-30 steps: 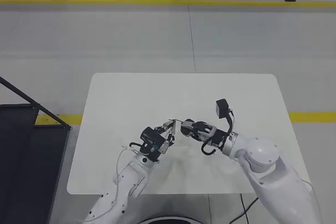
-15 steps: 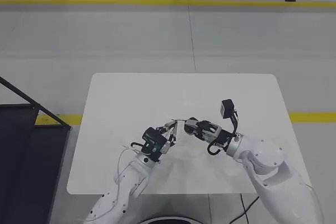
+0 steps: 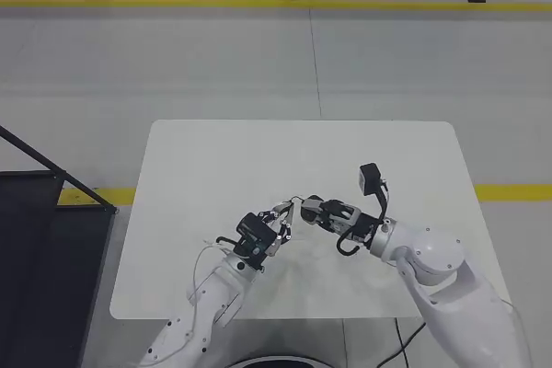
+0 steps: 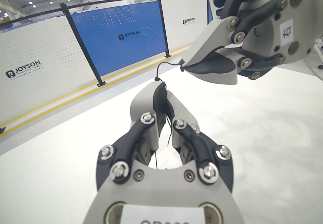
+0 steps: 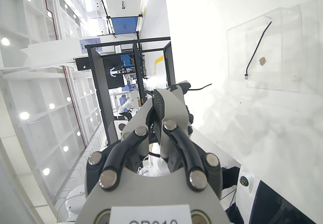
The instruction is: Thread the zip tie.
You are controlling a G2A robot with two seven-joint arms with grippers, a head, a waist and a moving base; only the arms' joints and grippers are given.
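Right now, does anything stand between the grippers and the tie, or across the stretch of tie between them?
Nothing visible does. The left gripper is shut on the tie at its strap, the right gripper at its head end. The short arc between them hangs in open air above the table.
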